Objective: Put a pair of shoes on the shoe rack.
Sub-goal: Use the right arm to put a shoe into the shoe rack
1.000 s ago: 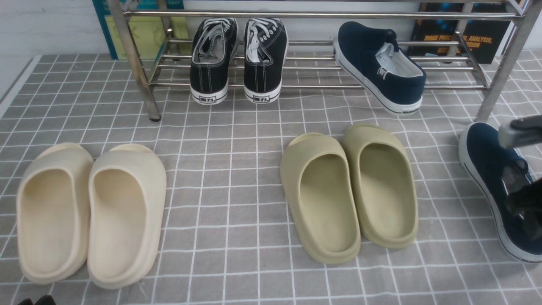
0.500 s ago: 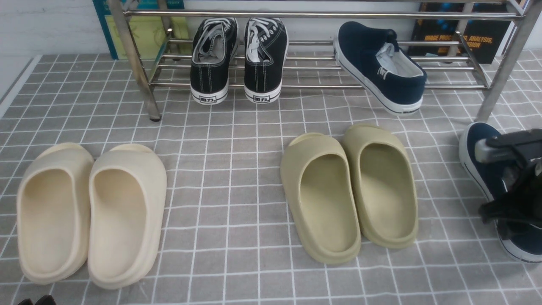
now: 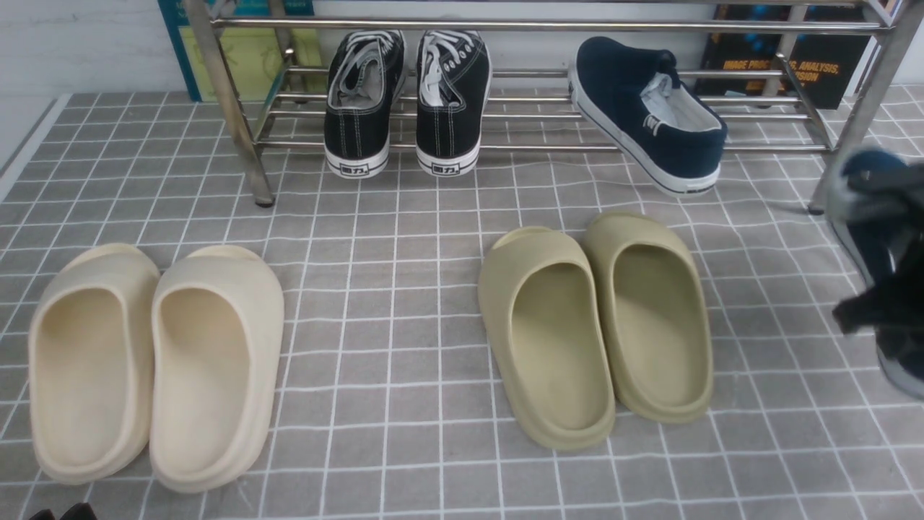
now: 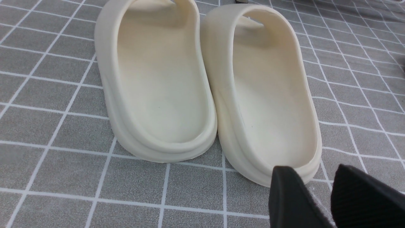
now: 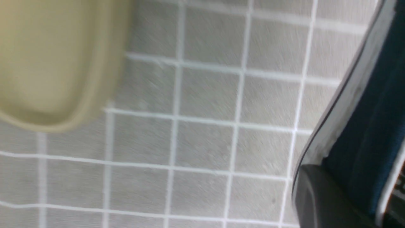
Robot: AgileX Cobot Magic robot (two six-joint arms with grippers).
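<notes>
While the right jaws pinch a navy shoe (image 5: pixel 371 117) near the shoe rack (image 3: pixel 548 148) end, the left jaws stand partly open.

Blurred navy shoe (image 5: pixel 376 120), olive slipper (image 5: pixel 53 63)

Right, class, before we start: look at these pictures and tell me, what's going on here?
A robot is putting navy shoes on the shoe rack. The first navy shoe lies angled on its lower bars, right of the black sneakers. The right gripper grips the second navy shoe near the rack's right leg. The left gripper hangs open and empty by the cream slippers; the olive slippers sit on the checked cloth.
</notes>
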